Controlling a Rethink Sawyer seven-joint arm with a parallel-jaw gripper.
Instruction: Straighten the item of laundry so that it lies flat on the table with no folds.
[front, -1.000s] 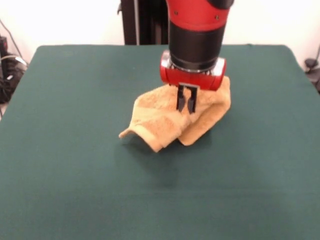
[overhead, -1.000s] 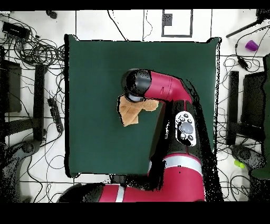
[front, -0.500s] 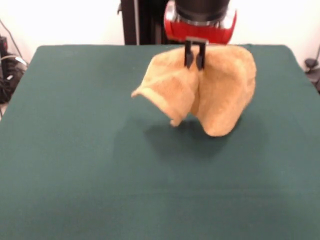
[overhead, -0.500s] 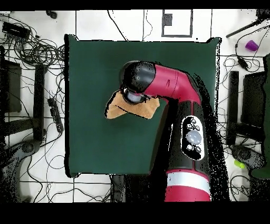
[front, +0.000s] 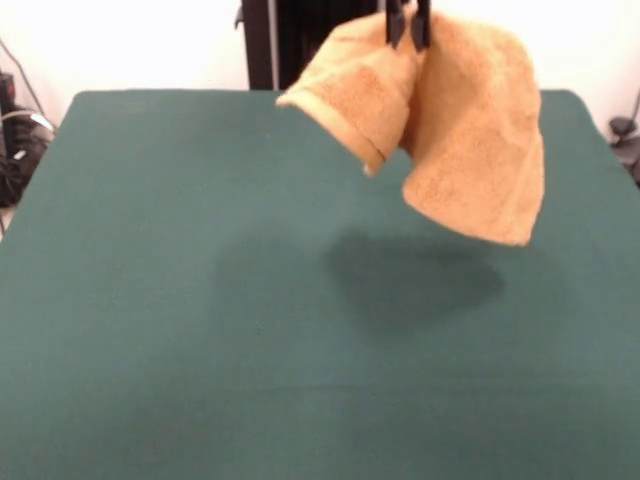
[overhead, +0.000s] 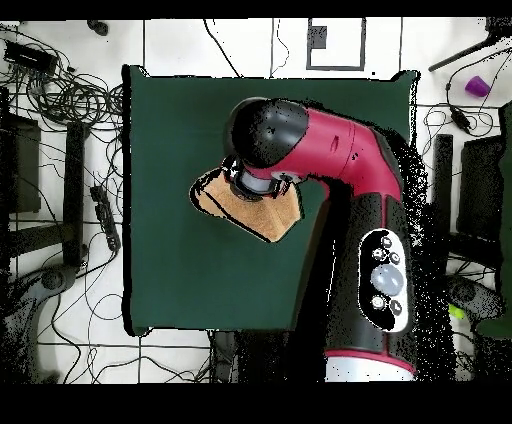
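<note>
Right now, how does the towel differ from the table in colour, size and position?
The towel is orange-yellow; the table is dark green. The towel is small; the table is far bigger. The towel hangs folded in the air from the gripper; the table lies flat below, bearing only its shadow. Both look soft and matte.

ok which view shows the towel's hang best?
Front view: the towel hangs clear of the table, doubled over, with the gripper pinching its top. Overhead, the arm hides only its upper part; the rest shows.
</note>
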